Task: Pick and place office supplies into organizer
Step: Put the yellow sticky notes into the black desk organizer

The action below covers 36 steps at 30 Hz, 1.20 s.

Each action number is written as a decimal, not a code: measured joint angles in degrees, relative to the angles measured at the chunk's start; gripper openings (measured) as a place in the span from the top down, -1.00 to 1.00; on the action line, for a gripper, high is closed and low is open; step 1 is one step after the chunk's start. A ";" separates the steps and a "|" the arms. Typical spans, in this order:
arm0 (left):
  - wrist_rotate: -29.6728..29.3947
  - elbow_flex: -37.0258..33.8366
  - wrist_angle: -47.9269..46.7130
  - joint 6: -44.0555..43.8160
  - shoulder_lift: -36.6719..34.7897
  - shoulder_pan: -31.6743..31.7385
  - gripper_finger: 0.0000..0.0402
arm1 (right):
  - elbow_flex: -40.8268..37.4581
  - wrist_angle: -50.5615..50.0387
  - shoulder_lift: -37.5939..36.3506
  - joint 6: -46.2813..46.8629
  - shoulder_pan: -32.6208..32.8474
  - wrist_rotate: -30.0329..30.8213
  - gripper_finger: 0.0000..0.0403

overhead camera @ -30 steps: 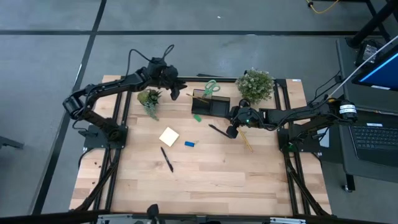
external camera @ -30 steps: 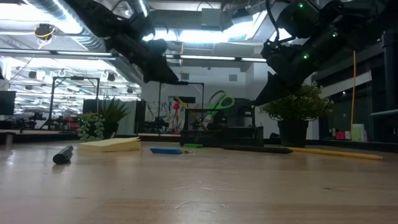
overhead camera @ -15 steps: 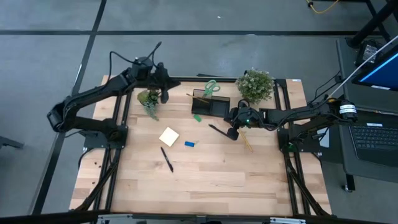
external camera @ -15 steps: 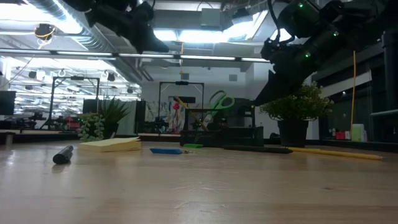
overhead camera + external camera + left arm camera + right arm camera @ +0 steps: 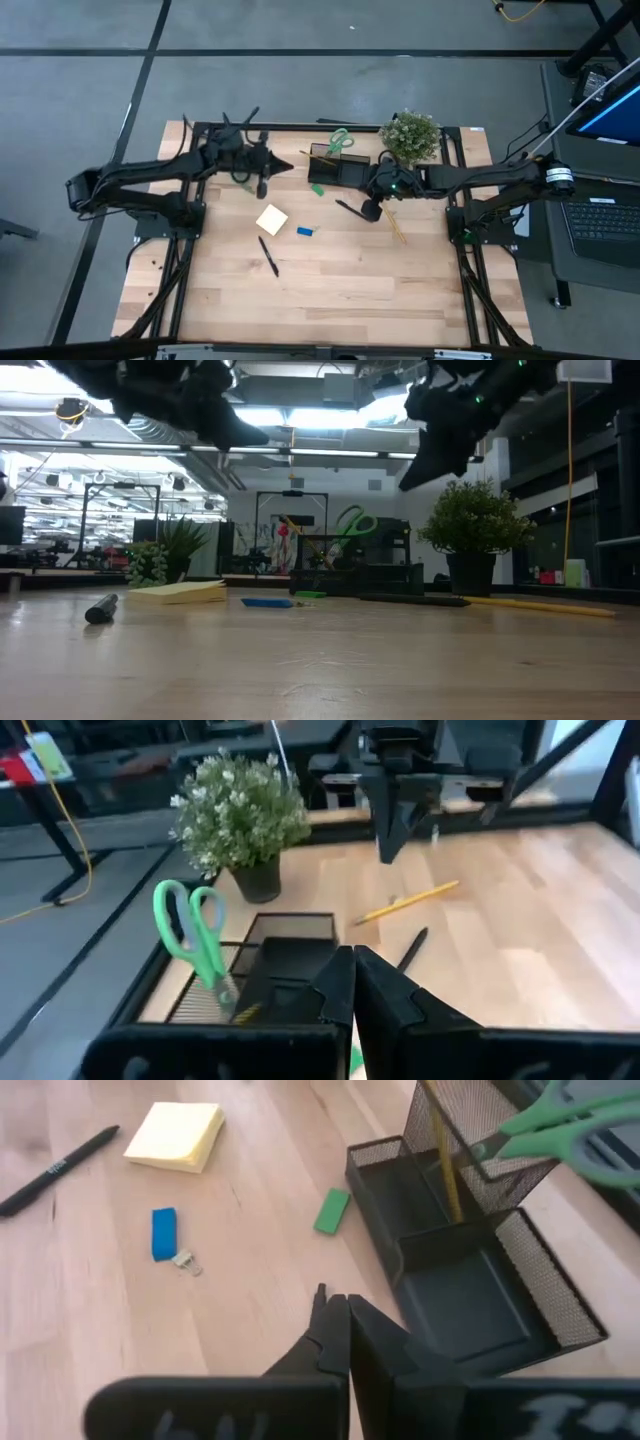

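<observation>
The black mesh organizer (image 5: pixel 336 168) stands at the table's far middle, with green-handled scissors (image 5: pixel 340 140) and a pencil (image 5: pixel 441 1150) upright in its taller section. Lying flat on the table are a yellow sticky-note pad (image 5: pixel 272 218), a blue eraser (image 5: pixel 305 231), a green eraser (image 5: pixel 318 188), two black pens (image 5: pixel 268 255) (image 5: pixel 350 208) and a pencil (image 5: pixel 397 226). My left gripper (image 5: pixel 283 167) is shut and holds nothing, in the air left of the organizer. My right gripper (image 5: pixel 368 210) hangs shut and holds nothing, above the right-hand pen's end.
A large potted plant (image 5: pixel 410 136) stands right of the organizer, and a small one (image 5: pixel 240 160) sits under my left arm. A small binder clip (image 5: pixel 187 1262) lies by the blue eraser. The near half of the wooden table (image 5: pixel 340 300) has open room.
My left gripper has moved toward the table's near side and risen, and its arm has swung down toward the left edge. My right gripper has risen a little above the pen. No object on the table has moved.
</observation>
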 joint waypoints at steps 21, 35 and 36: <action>-17.34 -10.33 -0.95 -15.99 -7.73 -20.70 0.95 | 2.74 -2.34 0.00 -5.74 5.22 0.07 0.96; -39.42 -3.79 -26.26 -36.60 -7.80 -37.42 0.90 | -1.41 3.88 0.00 -8.74 5.25 0.10 0.95; -39.00 -3.72 -27.11 -38.78 -7.80 -37.69 0.90 | -2.26 4.64 0.00 -9.08 5.25 0.07 0.95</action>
